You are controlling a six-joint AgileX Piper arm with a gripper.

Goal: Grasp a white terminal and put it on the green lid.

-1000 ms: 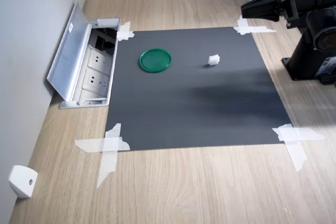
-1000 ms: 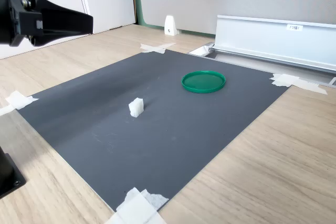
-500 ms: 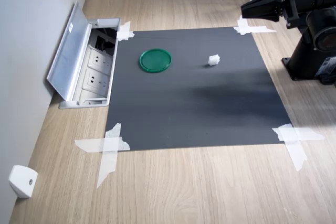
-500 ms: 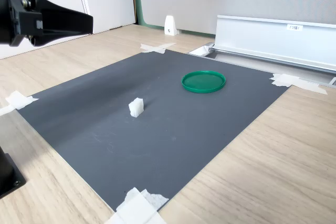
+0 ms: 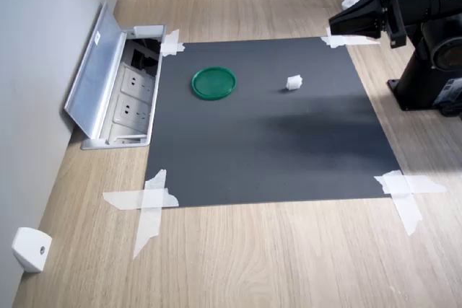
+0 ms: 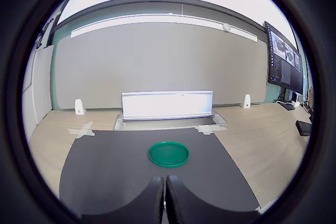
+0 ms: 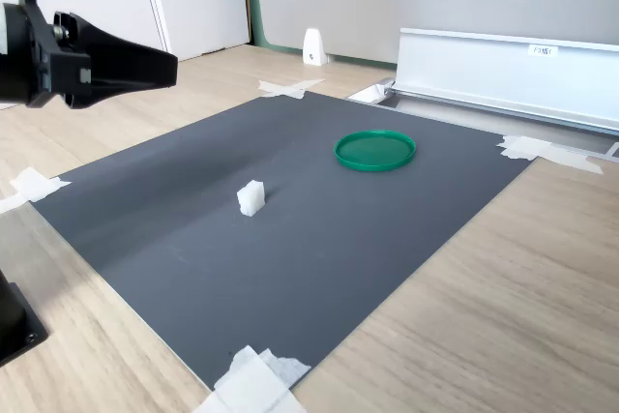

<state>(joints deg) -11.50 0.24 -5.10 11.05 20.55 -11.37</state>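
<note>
- While the arm hangs above the mat's edge at the first exterior view's upper right, the gripper (image 5: 333, 20) is well clear of the surface; its two fingers lie pressed together with no gap and nothing between them, as the wrist view (image 6: 165, 198) shows.
- Same gripper in the second exterior view (image 7: 172, 59): a dark tapered snout at upper left, pointing across the mat, high above it.
- White terminal (image 5: 293, 82) sits on the dark grey mat (image 5: 274, 156), toward the first exterior view's right of centre. In the second exterior view (image 7: 250, 197) it stands upright on the mat, untouched, well apart from the gripper.
- Green lid (image 5: 214, 82) lies flat on the mat, rim up, to the first exterior view's left of the terminal with bare mat between them. Second exterior view (image 7: 374, 150): lid is farther back and to the right of the terminal. Wrist view (image 6: 168, 153): lid is visible beyond the fingertips; terminal not seen there.
- Mat corners are fixed to the wooden table (image 5: 260, 257) with white tape strips (image 5: 148, 203).
- Open silver socket box (image 5: 119, 91) is set in the table beside the mat's edge, near the lid, its flap raised.
- White wedge-shaped piece (image 5: 30, 249) rests by the wall at the first exterior view's lower left.
</note>
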